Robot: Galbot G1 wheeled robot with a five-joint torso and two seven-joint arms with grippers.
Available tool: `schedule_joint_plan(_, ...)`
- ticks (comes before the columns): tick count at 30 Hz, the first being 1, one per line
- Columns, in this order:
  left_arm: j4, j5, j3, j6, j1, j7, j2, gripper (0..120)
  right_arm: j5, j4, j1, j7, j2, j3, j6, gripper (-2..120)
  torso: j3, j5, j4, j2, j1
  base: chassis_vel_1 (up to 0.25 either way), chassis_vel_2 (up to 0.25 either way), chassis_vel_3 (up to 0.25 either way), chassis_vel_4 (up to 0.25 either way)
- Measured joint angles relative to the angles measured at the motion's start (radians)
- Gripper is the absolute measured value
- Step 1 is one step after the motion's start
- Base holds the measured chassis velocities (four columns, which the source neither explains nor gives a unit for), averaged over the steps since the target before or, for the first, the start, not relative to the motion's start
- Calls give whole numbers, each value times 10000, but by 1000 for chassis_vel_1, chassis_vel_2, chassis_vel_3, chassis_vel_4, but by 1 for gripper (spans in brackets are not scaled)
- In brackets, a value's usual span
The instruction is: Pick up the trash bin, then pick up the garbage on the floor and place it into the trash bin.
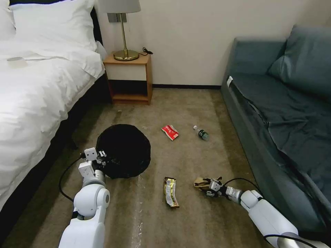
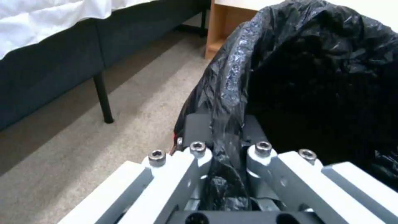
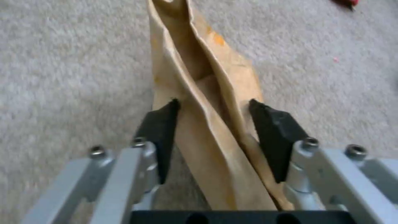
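Trash bin (image 1: 123,151) near the bed side, four litter pieces spread over the carpet.

You see the bin as a round shape fully wrapped in crinkly black plastic, its mouth open and dark, a fold of the liner at its rim pinched between the left gripper's (image 2: 226,137) fingers. You find the red snack packet (image 1: 170,132) lying flat just beside the bin, and the small clear bottle (image 1: 201,133) with its green label on its side farther toward the sofa. Nearer you, the yellow-silver wrapper (image 1: 171,192) lies stretched out lengthwise, and the creased brown paper bag (image 3: 209,124) sits beside it between the right gripper's (image 3: 211,104) black fingers, both touching its sides.
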Motion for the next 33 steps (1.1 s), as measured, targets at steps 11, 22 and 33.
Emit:
schedule_joint_plan(11,-27,-84,30,0,53,-20,86,4,180,189,-216,25,-163,187,73,8,0,0,0,0,0,0,0,0,0)
schedule_joint_plan(22,-170,-117,-46,3,155,-76,74,4,275,259,-237,95,-115,187,72,0,0,-1,0,0,0,0,0,0,0)
schedule_joint_plan(33,-52,-173,11,-6,185,-113,-47,4,3410,2499,-504,1816,436,430,-293,0,2,0,2,0,0,0,0,0,0)
